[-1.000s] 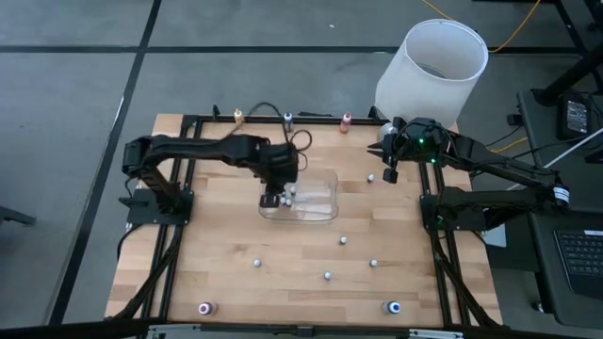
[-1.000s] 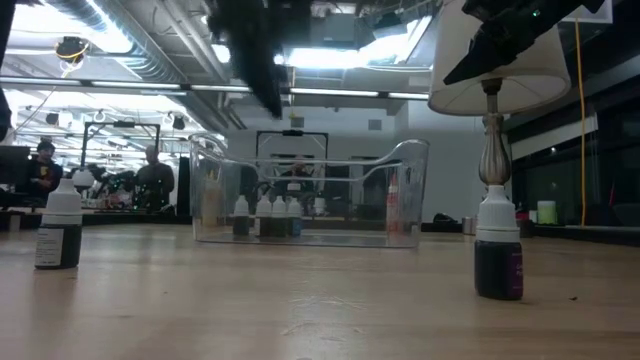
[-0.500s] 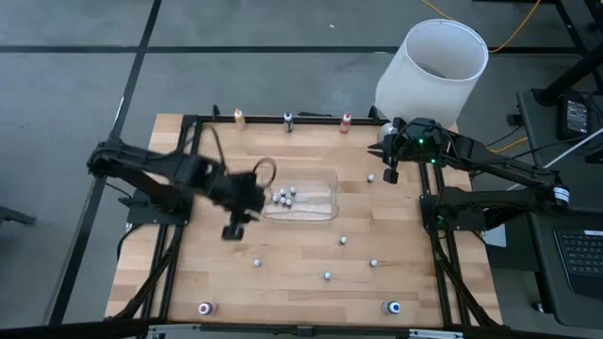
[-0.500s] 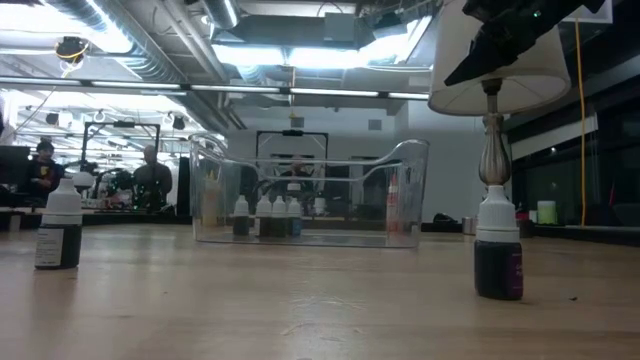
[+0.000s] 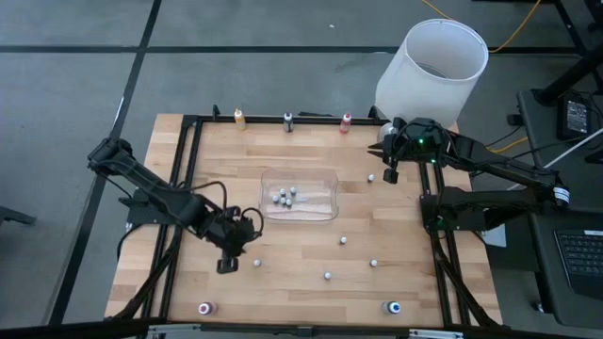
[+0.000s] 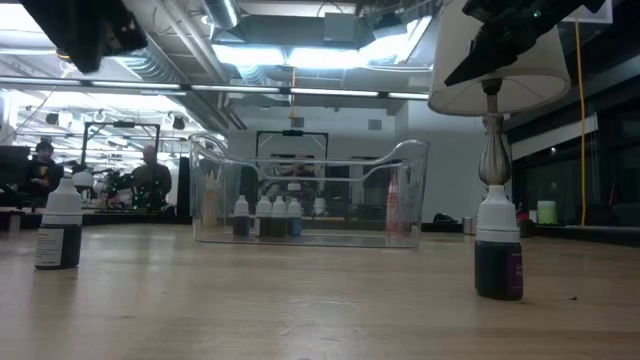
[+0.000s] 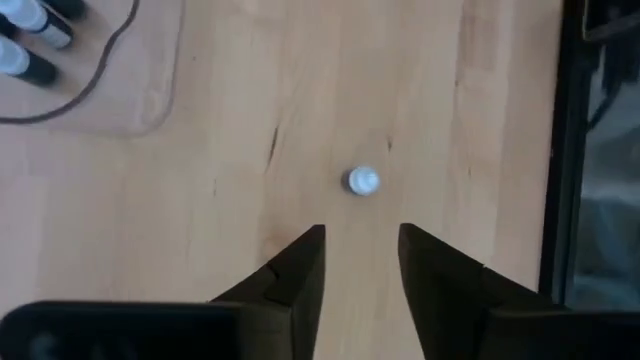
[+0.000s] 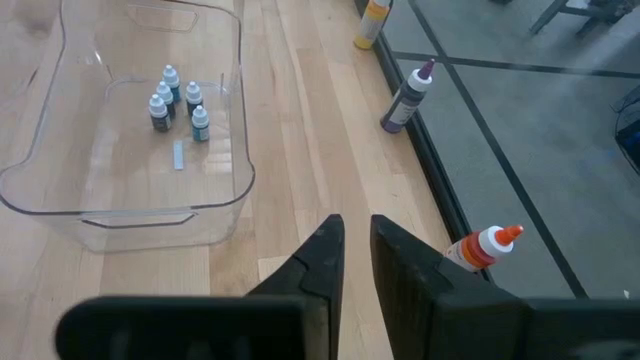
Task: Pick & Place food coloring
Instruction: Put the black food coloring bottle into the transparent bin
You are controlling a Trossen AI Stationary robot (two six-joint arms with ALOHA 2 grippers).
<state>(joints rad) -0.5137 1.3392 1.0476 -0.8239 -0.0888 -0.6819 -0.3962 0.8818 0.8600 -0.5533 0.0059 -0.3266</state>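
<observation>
Biggest on the scene: white lampshade (image 5: 431, 66) off the far right corner of the wood table (image 5: 301, 297), right arm stretched in beside it. Right gripper (image 5: 389, 172) parked near the far right edge, fingers pinched almost together with only a thin slit, nothing in them; one small capped bottle just beside it.

Clear tray (image 5: 325, 215) at mid-table, well apart from both grippers. Inside, toward its left end, five small bottles (image 5: 285, 196) in a tight cluster — all upright, pale caps up, long axis vertical, dark bodies. Labels too small to read.

Left gripper (image 5: 227, 266) low over the near left part of the table, fingers spread and empty. Just ahead of the tips, one more small bottle (image 7: 362, 180), seen cap-on, standing upright on bare wood, untouched.

Along the far edge: yellow bottle (image 5: 239, 117), purple bottle (image 5: 288, 120), red bottle (image 5: 347, 122) — larger than those in the tray. At the near edge: pink bottle (image 5: 205, 308) and blue bottle (image 5: 394, 307), standing.

Scattered right of centre: small white-capped bottles (image 5: 344, 240), well apart.
</observation>
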